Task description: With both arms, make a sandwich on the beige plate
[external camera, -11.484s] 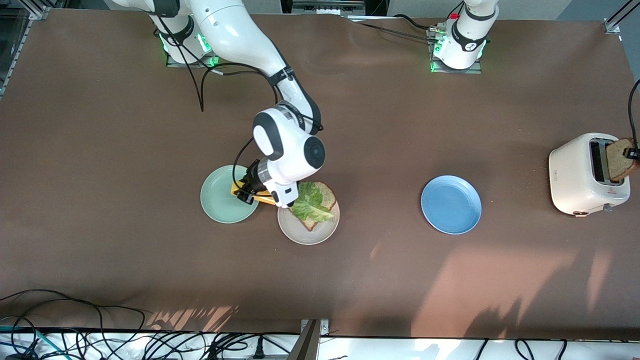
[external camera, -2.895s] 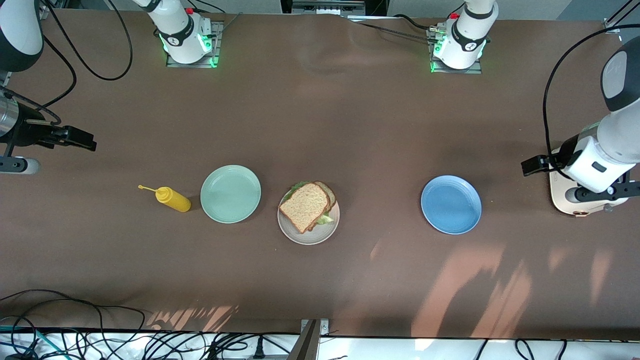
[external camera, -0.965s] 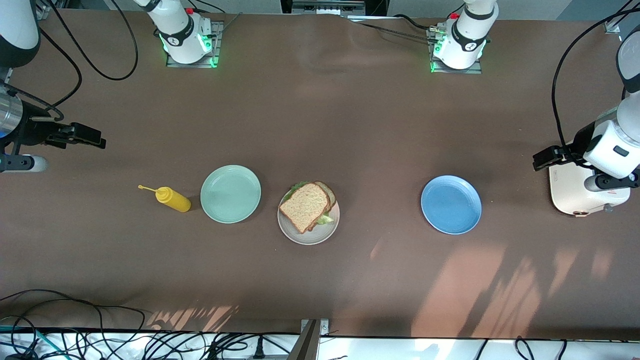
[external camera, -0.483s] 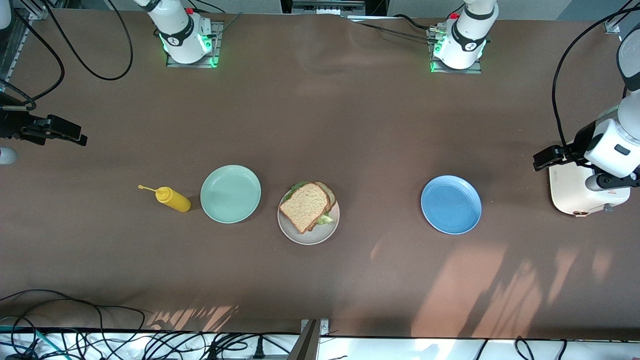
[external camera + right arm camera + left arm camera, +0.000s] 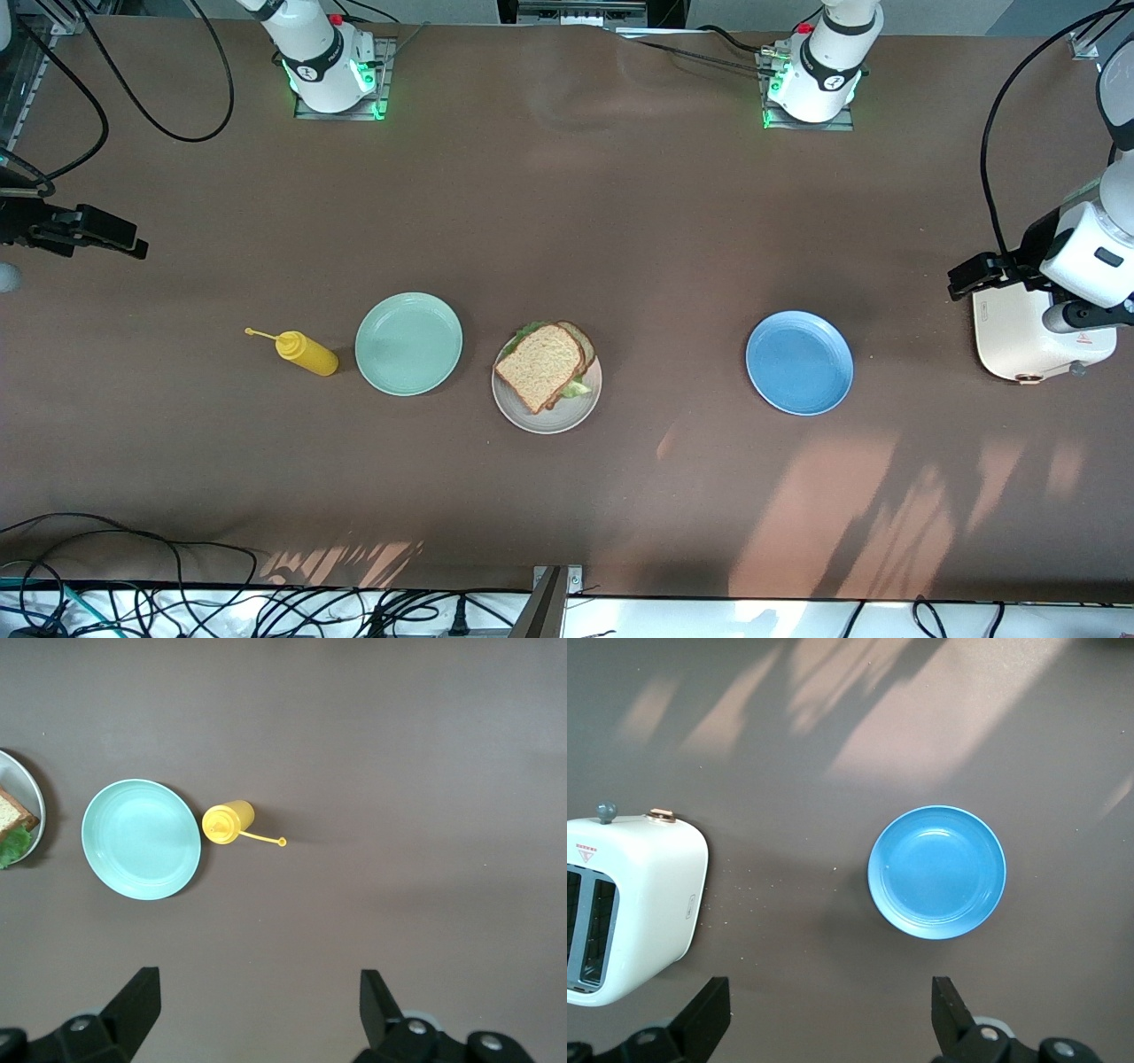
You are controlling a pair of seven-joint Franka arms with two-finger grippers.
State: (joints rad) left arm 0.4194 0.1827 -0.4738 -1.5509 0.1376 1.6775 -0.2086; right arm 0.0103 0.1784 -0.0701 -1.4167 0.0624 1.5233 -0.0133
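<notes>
The sandwich (image 5: 540, 365) lies on the beige plate (image 5: 556, 424) in the middle of the table: a brown bread slice on top, green lettuce (image 5: 577, 387) showing at its edge, a second slice underneath. One corner of the sandwich (image 5: 12, 826) and the beige plate's rim (image 5: 30, 796) show in the right wrist view. My right gripper (image 5: 133, 245) (image 5: 261, 1003) hangs open and empty over bare table at the right arm's end. My left gripper (image 5: 960, 278) (image 5: 830, 1010) hangs open and empty over the table between the toaster and the blue plate.
A mint green plate (image 5: 408, 343) (image 5: 140, 839) sits beside the beige plate, with a yellow mustard bottle (image 5: 306, 353) (image 5: 229, 822) standing beside it. A blue plate (image 5: 799, 361) (image 5: 936, 872) and a white toaster (image 5: 1036, 341) (image 5: 629, 904) are toward the left arm's end.
My right gripper has drawn back toward the right arm's end of the table. The left gripper has risen and moved sideways. The sandwich and plates have not moved.
</notes>
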